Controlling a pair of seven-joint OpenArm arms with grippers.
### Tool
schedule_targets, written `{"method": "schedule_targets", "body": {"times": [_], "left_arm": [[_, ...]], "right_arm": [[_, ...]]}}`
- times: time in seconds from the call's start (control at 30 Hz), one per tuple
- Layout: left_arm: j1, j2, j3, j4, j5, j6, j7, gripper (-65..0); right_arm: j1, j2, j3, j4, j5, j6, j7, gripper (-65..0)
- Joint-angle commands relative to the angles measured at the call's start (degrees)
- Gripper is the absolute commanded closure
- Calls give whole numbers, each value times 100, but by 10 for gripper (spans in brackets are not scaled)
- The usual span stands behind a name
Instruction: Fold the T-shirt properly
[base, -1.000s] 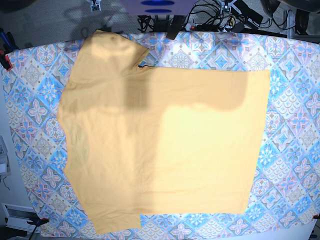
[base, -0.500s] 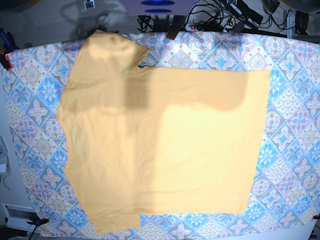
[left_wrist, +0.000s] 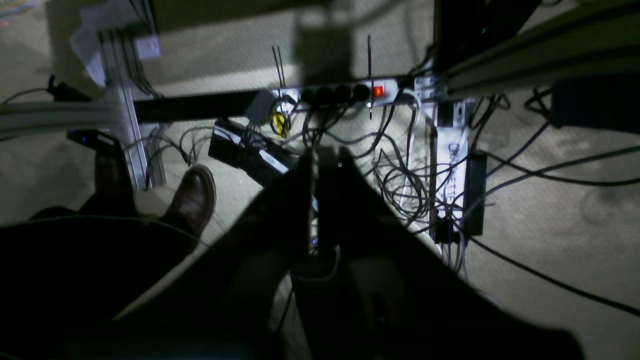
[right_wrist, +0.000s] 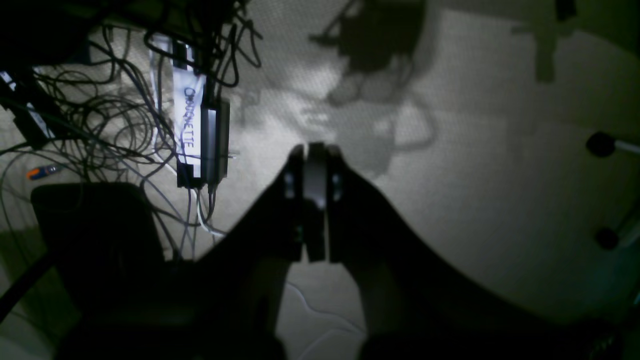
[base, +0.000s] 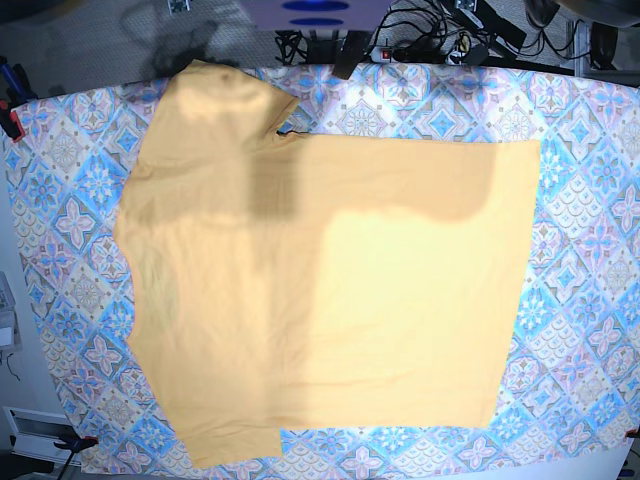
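Both tools (left_wrist: 316, 165) (right_wrist: 310, 160) closed, empty, raised over cable-strewn floor (right_wrist: 450, 150).

T-shirt (base: 330, 300): plain pale yellow-orange, no print; thin dark trim at the neck. Cloth (base: 585, 230) under it: tile pattern in blue, pink and beige. Power strip (left_wrist: 345, 94): pale, with a red lit switch. Shoe (left_wrist: 192, 197): brown. Floor (right_wrist: 450, 150): grey-beige.
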Motion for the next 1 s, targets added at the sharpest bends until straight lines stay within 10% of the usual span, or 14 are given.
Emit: {"method": "schedule_targets", "body": {"times": [0.0,0.47,0.97], "left_arm": [[98,-21,10,-3,6,34,-204,0],[318,76,10,68,6,34,-1434,0],[1558,32,-25,2494,6,34,-1452,0]], "right_arm": [[-94,48,-1,79,12,-23,150,0],[-577,57,17,1187,12,-23,212,0],[-1386,57,483,2672,12,-23,203,0]]}}
